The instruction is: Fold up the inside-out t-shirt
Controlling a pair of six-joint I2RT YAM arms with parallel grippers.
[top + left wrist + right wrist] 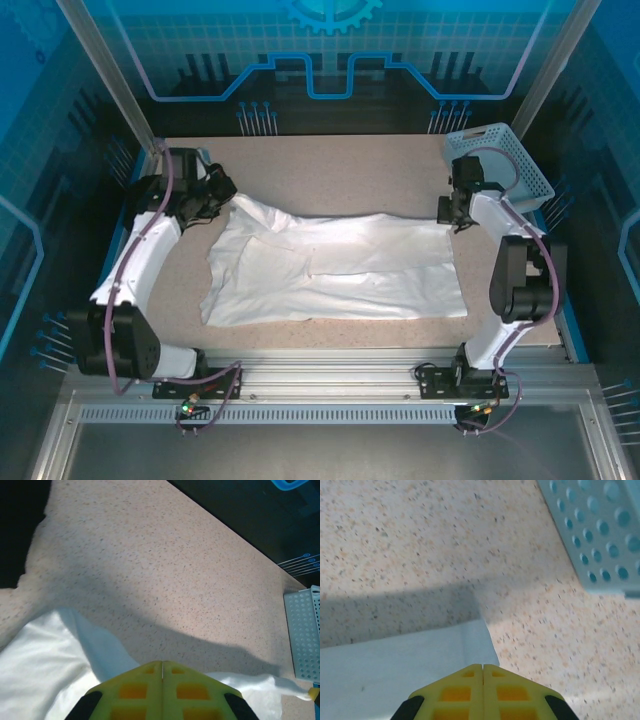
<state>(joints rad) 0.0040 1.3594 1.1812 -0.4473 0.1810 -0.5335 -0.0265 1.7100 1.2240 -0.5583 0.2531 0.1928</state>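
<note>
Your left gripper looks pinched shut on the far-left corner of the large white cloth t-shirt, which lies spread across the speckled beige table. Your right gripper is closed on its far-right corner. The shirt is light, limp and quick to wrinkle, so take it by corners and hems, lifting both sides evenly.

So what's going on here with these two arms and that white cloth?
Two robot arms are working on a white t-shirt that lies on the speckled table. The left gripper is shut at the shirt's far left corner and the right gripper is shut at its far right corner, each apparently pinching the cloth's edge. The shirt is already partly folded. A pale blue perforated basket sits at the far right, apart from the shirt.
</note>
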